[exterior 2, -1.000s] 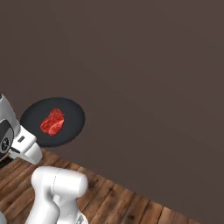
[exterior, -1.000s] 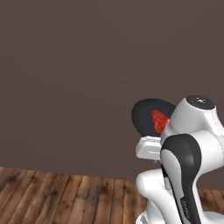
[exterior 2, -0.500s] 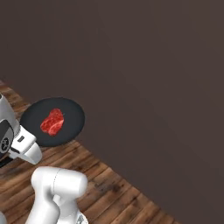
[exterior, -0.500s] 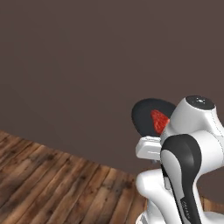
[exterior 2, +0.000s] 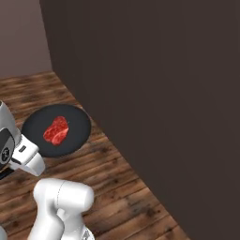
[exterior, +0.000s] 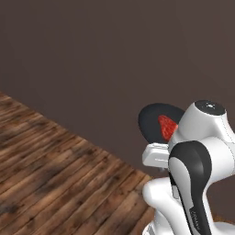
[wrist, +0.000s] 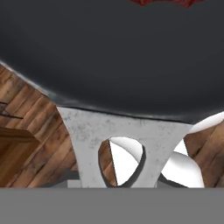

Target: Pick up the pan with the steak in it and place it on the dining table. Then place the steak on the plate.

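Note:
The pan (exterior 2: 77, 133) is a round black frying pan held up in the air over the floor, in front of my arm. The red steak (exterior 2: 56, 130) lies near its middle. My gripper (exterior 2: 29, 154) is shut on the pan's handle at the left of the right base view. From the left base view the pan (exterior: 150, 120) and the steak (exterior: 167, 127) peek out behind my white arm. In the hand view the pan (wrist: 113, 52) spans the top, with the handle's metallic end (wrist: 87, 131) below it and the steak (wrist: 162, 2) at the top edge. The dining table and the plate are out of view.
A tall dark brown wall (exterior 2: 164, 93) stands close on the right and ahead (exterior: 92, 55). Wooden plank floor (exterior: 55, 183) stretches to the left and below (exterior 2: 131, 197). A lighter wall (exterior 2: 23, 33) shows at the far left.
The whole picture has shifted in both base views: the base has turned, so more floor and a wall corner show. The pan with the steak keeps its place relative to the arm.

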Robot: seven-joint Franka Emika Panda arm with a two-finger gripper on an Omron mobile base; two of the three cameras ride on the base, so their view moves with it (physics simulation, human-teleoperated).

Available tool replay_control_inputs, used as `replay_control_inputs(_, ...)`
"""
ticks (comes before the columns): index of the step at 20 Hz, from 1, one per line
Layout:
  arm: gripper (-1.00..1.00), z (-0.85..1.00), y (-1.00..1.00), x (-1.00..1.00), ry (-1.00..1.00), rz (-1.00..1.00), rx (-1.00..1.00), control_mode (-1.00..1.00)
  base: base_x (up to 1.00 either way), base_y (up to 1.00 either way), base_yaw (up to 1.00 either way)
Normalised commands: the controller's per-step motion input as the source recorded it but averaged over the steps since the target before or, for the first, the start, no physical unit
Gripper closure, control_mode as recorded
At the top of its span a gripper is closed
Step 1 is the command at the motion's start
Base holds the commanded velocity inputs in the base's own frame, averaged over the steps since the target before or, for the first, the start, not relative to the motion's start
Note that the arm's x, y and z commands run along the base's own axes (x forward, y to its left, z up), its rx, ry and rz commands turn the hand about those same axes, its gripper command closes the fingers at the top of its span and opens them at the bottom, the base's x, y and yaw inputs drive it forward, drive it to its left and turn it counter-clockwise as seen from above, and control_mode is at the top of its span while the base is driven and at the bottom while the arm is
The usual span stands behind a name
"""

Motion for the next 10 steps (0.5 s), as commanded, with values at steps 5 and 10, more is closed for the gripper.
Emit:
replay_control_inputs(5, 1.0, 0.0, 0.0, 0.0, 0.0, 0.0, 0.0, 1.0, 0.0, 0.09, 0.48)
replay_control_inputs(10, 1.0, 0.0, 0.0, 0.0, 0.0, 0.0, 0.0, 1.0, 0.0, 0.09, 0.48)
